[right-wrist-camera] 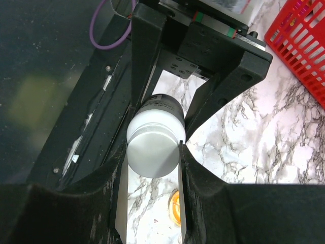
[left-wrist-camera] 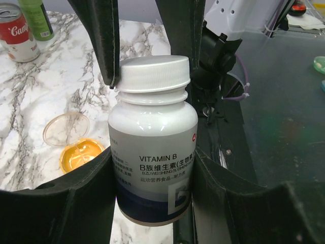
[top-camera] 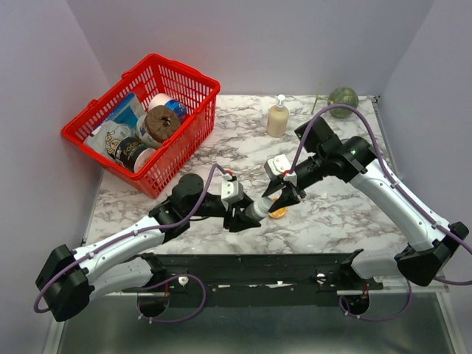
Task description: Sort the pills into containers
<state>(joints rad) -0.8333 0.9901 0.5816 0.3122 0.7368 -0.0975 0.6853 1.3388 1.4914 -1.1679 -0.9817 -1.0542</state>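
The white pill bottle [left-wrist-camera: 152, 147] with a dark label band is tilted above the table between both arms. My left gripper [left-wrist-camera: 152, 195] is shut on its body. The right gripper [right-wrist-camera: 152, 152] is shut on the bottle's white cap [right-wrist-camera: 153, 152], one finger pressing each side. In the top view the bottle [top-camera: 259, 209] spans from my left gripper [top-camera: 243, 216] to my right gripper [top-camera: 284, 198]. Just under them on the marble sits a shallow orange dish [left-wrist-camera: 80, 155]. A second, empty clear round dish [left-wrist-camera: 66, 128] lies beside it.
A red basket [top-camera: 147, 118] full of groceries stands at the back left. A beige pump bottle [top-camera: 278, 116] and a green round object [top-camera: 343, 96] are at the back. A red-labelled can [left-wrist-camera: 18, 38] and a green bottle [left-wrist-camera: 36, 18] stand farther off.
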